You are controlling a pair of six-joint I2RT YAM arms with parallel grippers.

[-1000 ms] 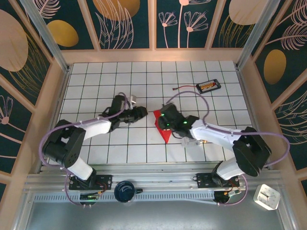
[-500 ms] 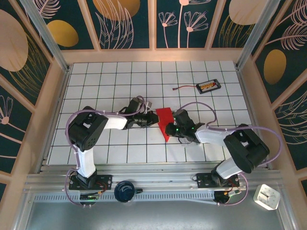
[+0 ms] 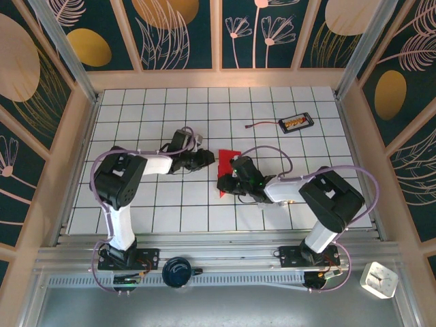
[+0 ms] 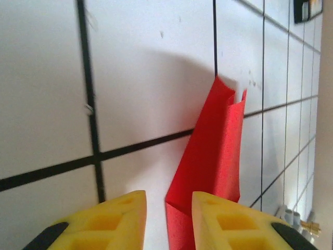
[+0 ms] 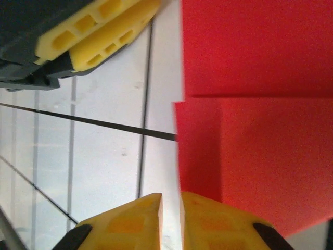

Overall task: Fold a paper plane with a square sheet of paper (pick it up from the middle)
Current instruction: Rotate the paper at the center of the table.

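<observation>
Left gripper [image 4: 167, 202] points toward 3 o'clock, jaws parted; right gripper [image 5: 170, 202] points toward 9 o'clock, jaws barely apart.

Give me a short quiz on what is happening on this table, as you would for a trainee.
1. Short answer: in the overhead view, which arm reaches over the middle of the red paper?
2. Multiple choice: where is the small black tray with a cable? A) on the far right part of the table; B) under the red paper; C) at the near edge, beside the arm bases.
3. True or false: the fingers of the left claw are pressed tightly together.

Key: 1, the right arm. 2, A. 3, false: a clear gap shows between them.
</observation>
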